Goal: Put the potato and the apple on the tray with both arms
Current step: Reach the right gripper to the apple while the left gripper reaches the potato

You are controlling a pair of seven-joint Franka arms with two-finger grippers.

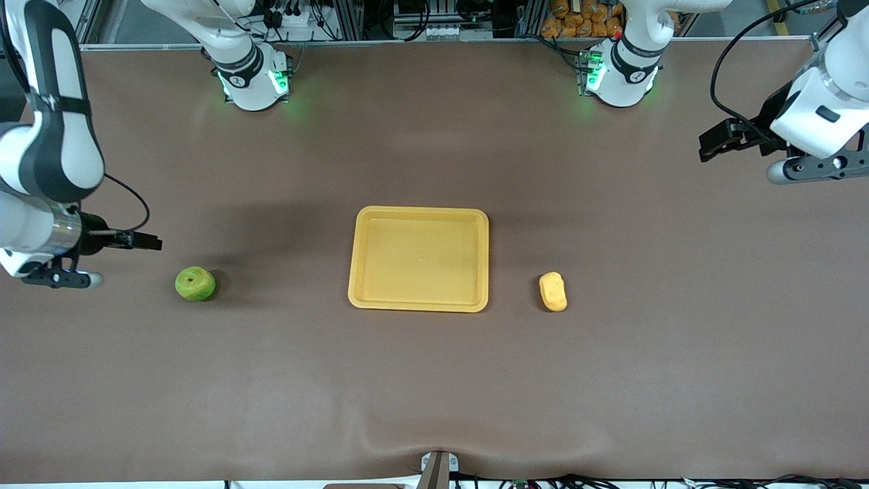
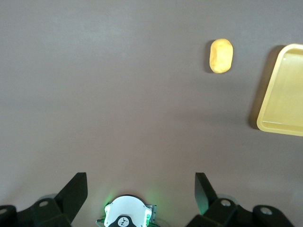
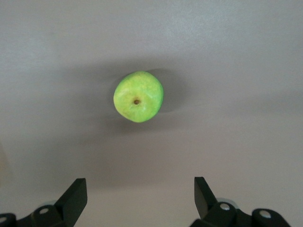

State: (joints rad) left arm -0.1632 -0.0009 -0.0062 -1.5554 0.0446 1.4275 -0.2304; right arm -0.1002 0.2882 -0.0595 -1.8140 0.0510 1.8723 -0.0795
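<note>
The green apple [image 1: 195, 283] lies on the brown table toward the right arm's end; it also shows in the right wrist view [image 3: 138, 96]. The yellow-orange potato [image 1: 553, 291] lies toward the left arm's end, seen in the left wrist view too [image 2: 221, 56]. The yellow tray [image 1: 419, 212] sits between them with nothing in it; two corners show in the left wrist view [image 2: 284, 125]. My right gripper [image 1: 146, 240] [image 3: 139, 179] is open and holds nothing, up over the table beside the apple. My left gripper [image 1: 713, 142] [image 2: 139, 176] is open and holds nothing, high over the table's end, well apart from the potato.
The two arm bases, lit green, stand at the table's back edge [image 1: 254, 81] [image 1: 618, 75]; the left one shows in the left wrist view [image 2: 127, 215]. A small bracket [image 1: 438, 468] sits at the table's front edge. Bare brown table surrounds the tray.
</note>
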